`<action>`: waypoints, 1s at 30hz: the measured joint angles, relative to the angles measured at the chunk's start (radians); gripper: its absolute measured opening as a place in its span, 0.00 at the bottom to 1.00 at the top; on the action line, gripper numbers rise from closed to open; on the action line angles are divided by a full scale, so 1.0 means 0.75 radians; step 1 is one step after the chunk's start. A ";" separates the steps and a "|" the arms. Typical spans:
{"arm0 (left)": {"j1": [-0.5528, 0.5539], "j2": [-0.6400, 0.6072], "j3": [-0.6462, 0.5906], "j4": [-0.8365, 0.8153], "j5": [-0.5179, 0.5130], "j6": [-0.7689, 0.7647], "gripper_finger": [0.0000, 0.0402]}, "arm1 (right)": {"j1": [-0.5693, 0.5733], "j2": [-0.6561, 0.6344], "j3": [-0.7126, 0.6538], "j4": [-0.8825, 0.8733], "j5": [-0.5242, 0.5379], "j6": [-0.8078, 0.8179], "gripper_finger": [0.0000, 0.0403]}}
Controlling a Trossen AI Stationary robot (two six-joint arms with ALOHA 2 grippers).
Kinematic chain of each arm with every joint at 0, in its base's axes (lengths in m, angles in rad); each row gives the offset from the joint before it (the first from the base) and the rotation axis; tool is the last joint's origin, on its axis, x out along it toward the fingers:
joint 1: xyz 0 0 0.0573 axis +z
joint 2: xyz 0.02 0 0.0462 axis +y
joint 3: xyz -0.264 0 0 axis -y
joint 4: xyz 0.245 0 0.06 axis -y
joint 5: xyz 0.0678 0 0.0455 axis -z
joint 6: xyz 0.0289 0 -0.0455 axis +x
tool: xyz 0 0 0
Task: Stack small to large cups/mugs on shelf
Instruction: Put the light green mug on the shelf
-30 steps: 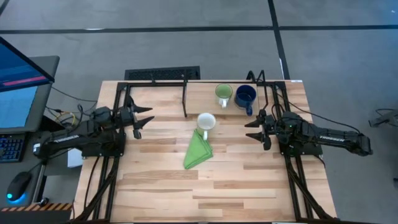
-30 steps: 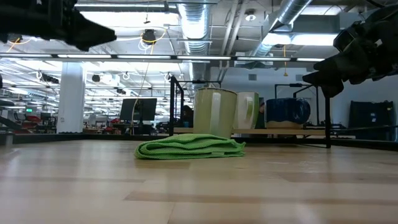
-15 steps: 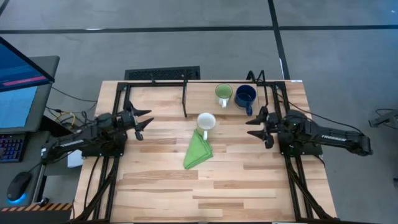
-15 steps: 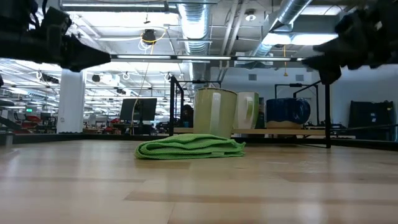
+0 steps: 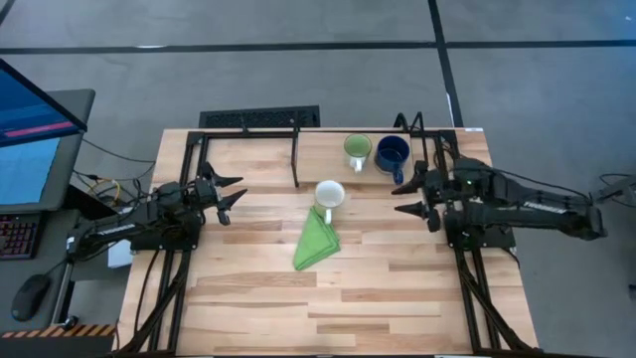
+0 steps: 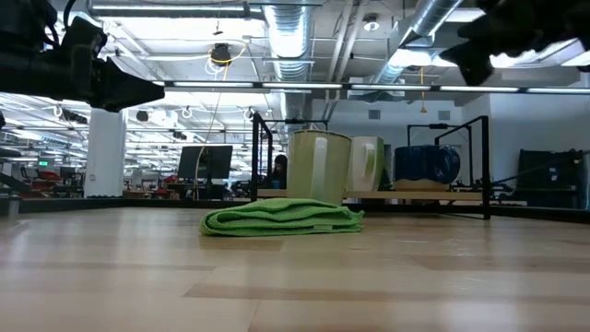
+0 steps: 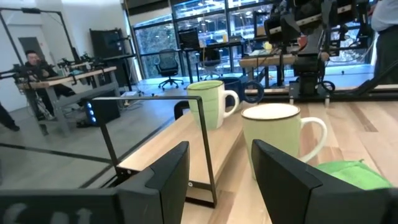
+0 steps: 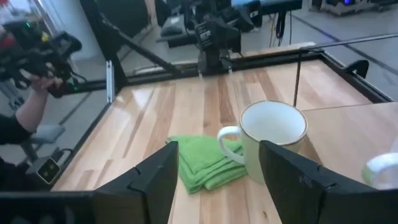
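Three mugs stand upright on their bases. The white mug (image 5: 329, 194) is mid-table, at the far tip of the folded green cloth (image 5: 317, 240). The light green mug (image 5: 357, 149) and the dark blue mug (image 5: 393, 154) stand side by side on the shelf (image 5: 258, 154) along the far edge. My left gripper (image 5: 235, 195) hovers open left of the white mug (image 7: 277, 134), pointing level at it. My right gripper (image 5: 407, 198) hovers open to its right, raised high (image 6: 470, 55), with the white mug (image 8: 272, 140) ahead of its fingers. Neither holds anything.
Thin black posts and a rail (image 5: 296, 157) frame the shelf; one post stands just left of the green mug. Black frames (image 5: 467, 288) run along both table sides under the arms. Bare wood (image 5: 328, 308) stretches toward the near edge. A person sits in the room behind (image 7: 31, 65).
My right gripper has gone up, well above the mugs' height, staying open. My left gripper has sunk a little and then kept still, open as before. The mugs and the cloth have not moved.
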State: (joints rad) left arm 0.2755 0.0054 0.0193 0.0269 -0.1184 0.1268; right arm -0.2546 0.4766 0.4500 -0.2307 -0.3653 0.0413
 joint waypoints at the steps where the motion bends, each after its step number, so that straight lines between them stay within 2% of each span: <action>1: 0.000 0.000 0.000 -0.001 0.000 0.000 0.41 | 0.000 0.050 0.038 -0.009 0.000 -0.018 0.61; 16: 0.000 0.000 0.000 -0.006 -0.001 0.012 0.41 | -0.001 0.860 0.654 -0.323 -0.001 -0.220 0.61; 24: 0.000 0.001 -0.001 -0.007 -0.001 0.028 0.41 | -0.004 1.129 0.952 -0.344 0.000 -0.446 0.61; 30: 0.000 0.001 -0.001 -0.008 0.000 0.061 0.41 | -0.027 1.269 1.092 -0.336 0.000 -0.484 0.61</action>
State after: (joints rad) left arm 0.2756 0.0063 0.0185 0.0212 -0.1184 0.1722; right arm -0.2746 1.4281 1.2692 -0.4829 -0.3653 -0.3219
